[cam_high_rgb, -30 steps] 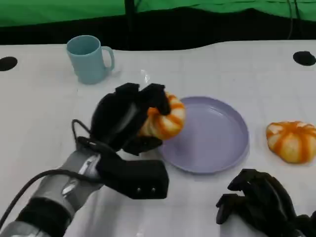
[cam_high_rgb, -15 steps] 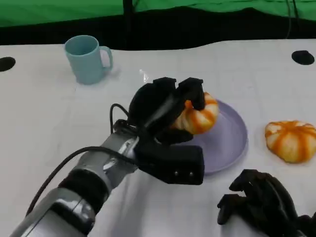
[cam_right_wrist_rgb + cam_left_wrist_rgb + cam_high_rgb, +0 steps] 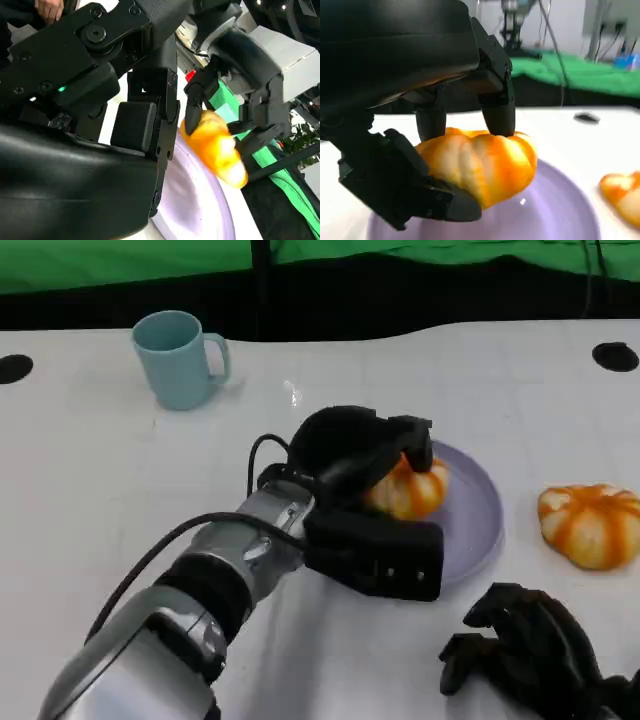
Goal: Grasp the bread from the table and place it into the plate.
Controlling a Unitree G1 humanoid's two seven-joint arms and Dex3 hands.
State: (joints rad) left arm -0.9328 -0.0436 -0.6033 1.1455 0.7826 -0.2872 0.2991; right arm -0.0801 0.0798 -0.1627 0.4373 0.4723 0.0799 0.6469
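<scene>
One orange-and-cream ridged, pumpkin-shaped bread (image 3: 410,488) looks glossy.

orange-and-white striped bread (image 3: 412,490), lilac plate (image 3: 470,510), pale blue mug (image 3: 178,358)

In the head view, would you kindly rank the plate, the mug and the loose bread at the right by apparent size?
1. Purple plate, the largest, though partly hidden.
2 and 3. Blue mug and loose bread look alike; the mug stands farther off, so I leave them unranked.
</scene>
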